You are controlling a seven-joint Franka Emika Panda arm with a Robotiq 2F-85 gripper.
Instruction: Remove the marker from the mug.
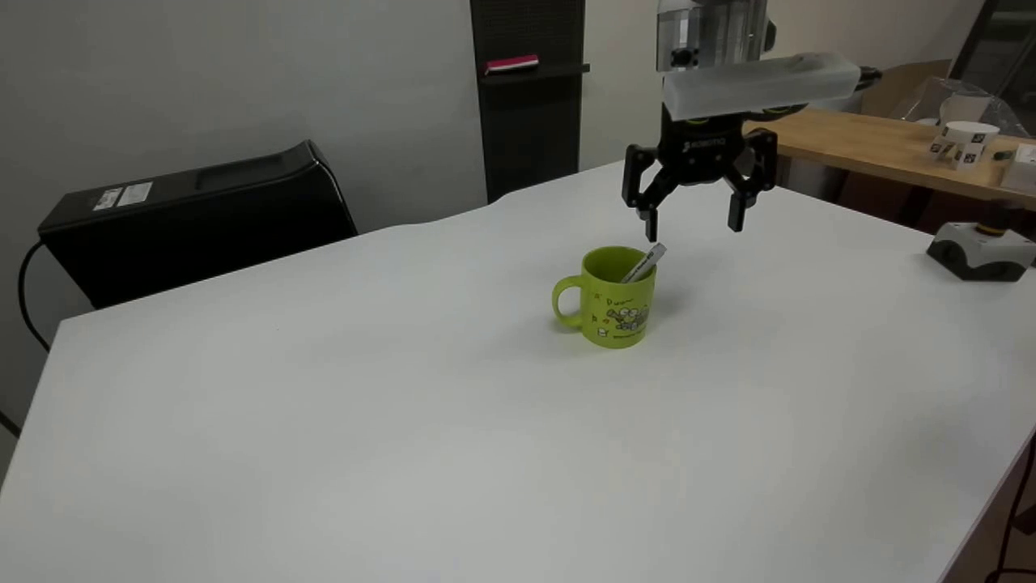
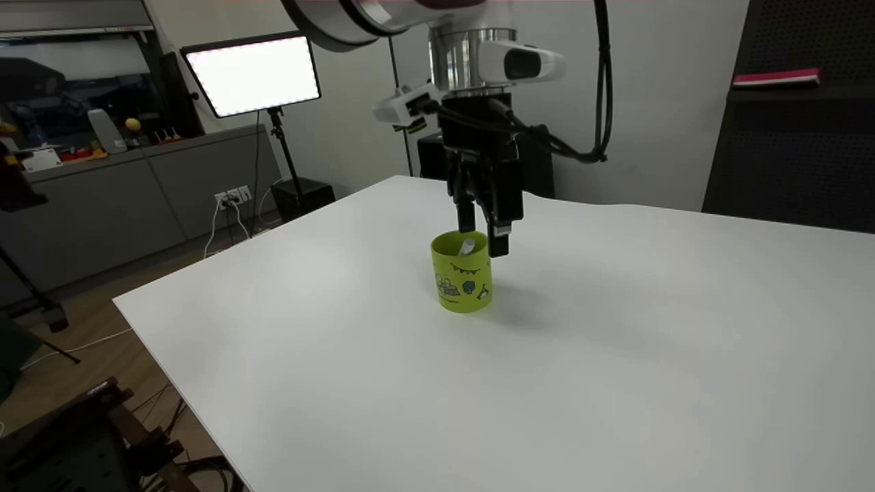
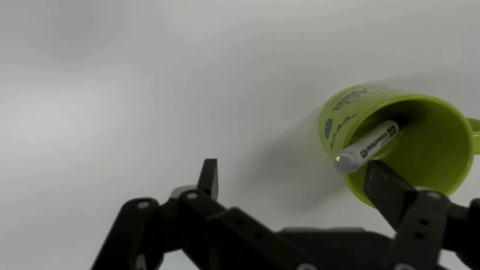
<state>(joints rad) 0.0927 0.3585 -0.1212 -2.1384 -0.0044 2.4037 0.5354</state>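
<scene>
1. Our gripper points down with its two fingers spread well apart.
2. In the wrist view one finger covers part of the rim of the green mug; whether they touch, we cannot tell.
3. We find the marker inside the mug, leaning, its white end poking over the rim on the side away from the handle; its lower end is lost in shadow.
4. The mug stands upright, and its printed wall surrounds the marker's lower part.
5. Beneath it we have a smooth white table, lightly shaded around the mug.
6. Near the table's edge, well apart from the mug, sits a grey-and-black box.
7. Beyond the table, in an exterior view, we see a black case with pale labels, and a wooden counter holding printed paper cups and a clear plastic bag.
8. In both exterior views a dark panel stands upright, a red-and-white item on its shelf.
9. Farther out, in an exterior view, a lit panel lamp glows near grey cabinets, above a wood-look floor.
</scene>
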